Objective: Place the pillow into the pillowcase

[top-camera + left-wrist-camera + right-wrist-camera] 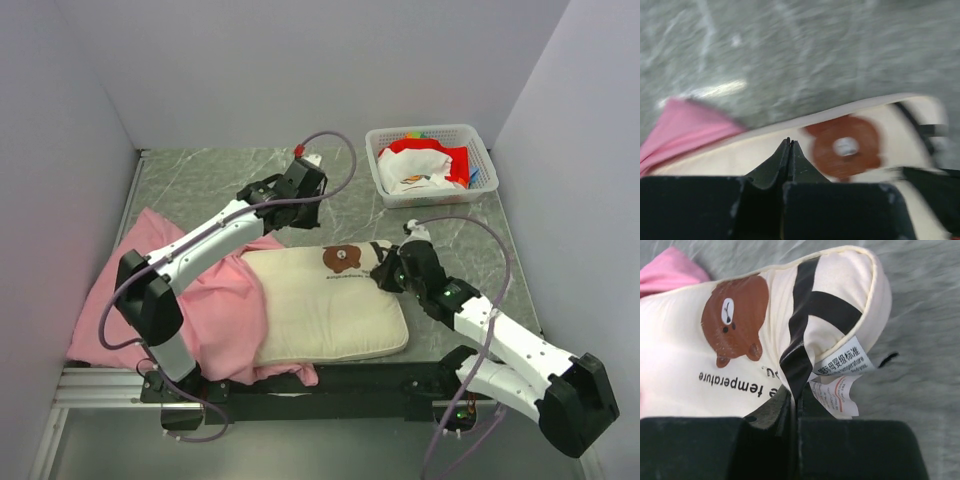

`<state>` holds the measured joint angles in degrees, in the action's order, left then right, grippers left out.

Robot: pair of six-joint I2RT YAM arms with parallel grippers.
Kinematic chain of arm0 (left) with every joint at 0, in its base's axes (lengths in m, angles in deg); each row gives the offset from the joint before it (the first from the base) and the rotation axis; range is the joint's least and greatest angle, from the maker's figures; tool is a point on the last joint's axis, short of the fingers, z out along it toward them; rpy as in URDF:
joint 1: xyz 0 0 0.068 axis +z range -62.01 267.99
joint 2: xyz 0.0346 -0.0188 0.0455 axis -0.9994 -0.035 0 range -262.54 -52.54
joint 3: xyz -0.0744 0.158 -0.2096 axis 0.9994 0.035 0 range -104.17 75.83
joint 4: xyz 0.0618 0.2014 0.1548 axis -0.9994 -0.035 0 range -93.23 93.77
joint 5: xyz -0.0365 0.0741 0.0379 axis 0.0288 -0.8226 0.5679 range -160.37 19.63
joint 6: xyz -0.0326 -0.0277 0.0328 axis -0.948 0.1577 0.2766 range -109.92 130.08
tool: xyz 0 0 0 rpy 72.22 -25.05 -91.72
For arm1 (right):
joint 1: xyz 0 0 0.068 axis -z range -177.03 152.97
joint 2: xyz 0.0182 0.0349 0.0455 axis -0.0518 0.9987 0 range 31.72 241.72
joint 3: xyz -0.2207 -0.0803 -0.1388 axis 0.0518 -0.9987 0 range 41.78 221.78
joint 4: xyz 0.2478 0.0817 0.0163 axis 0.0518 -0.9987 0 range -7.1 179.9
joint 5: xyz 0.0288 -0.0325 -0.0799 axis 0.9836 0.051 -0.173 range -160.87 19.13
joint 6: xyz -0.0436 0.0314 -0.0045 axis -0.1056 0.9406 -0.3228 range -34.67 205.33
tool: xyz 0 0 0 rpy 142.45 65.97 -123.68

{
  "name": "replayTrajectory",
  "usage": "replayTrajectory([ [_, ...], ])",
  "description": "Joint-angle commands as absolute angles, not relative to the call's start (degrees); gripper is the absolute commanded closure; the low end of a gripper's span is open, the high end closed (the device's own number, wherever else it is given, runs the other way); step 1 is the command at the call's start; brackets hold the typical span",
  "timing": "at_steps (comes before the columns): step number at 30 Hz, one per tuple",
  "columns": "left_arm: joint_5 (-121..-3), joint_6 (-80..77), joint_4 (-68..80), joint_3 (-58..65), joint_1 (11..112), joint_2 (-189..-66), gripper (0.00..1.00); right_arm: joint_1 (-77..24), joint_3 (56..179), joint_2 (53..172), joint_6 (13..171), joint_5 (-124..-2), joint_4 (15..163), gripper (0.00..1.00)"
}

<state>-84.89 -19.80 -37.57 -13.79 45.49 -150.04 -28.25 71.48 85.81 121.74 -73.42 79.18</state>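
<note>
Right gripper (792,390) fingers pinch one pillow (685,365) corner; "temperature" print readable, one care tag (840,365) alongside. Left gripper (789,146) fingers closed, empty. One pillowcase (215,310) at pillow's 9 o'clock.

Blurry pillow (755,147), left wrist view.

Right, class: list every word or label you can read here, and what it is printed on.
"temperature": upside down on the pillow, under the bear face.
White sewn tag at the pillow's corner: Chinese characters and fine print, too small to read.
</note>
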Motion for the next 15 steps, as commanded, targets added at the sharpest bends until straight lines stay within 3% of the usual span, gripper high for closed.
replayTrajectory([
  [1,-74.0,-19.0,-30.9,-18.3,43.9,-146.7,0.99,-35.8,77.1,84.9,124.8,-75.3,77.8,1.00],
  [4,-73.7,-19.3,-29.4,-18.9,43.0,-146.2,0.99,-36.6,76.2,85.7,125.7,-77.6,77.9,1.00],
  [6,-80.8,-21.5,-39.0,-22.8,43.0,-147.4,0.99,-36.7,75.5,84.8,126.2,-79.4,76.5,1.00],
  [7,-91.9,-23.2,-43.2,-24.0,43.0,-148.9,0.93,-36.5,74.7,84.2,126.4,-81.0,75.9,1.00],
  [10,-110.0,-36.8,-56.9,-20.3,43.0,-146.2,0.70,-36.4,74.5,82.7,127.1,-83.4,73.7,1.00],
  [12,-110.7,-43.3,-54.4,-8.8,43.3,-138.3,0.49,-36.4,74.6,83.1,127.3,-84.0,72.9,1.00],
  [15,-106.2,-47.6,-49.7,5.5,48.3,-130.1,0.34,-36.3,74.0,84.2,127.4,-83.8,73.4,1.00],
])
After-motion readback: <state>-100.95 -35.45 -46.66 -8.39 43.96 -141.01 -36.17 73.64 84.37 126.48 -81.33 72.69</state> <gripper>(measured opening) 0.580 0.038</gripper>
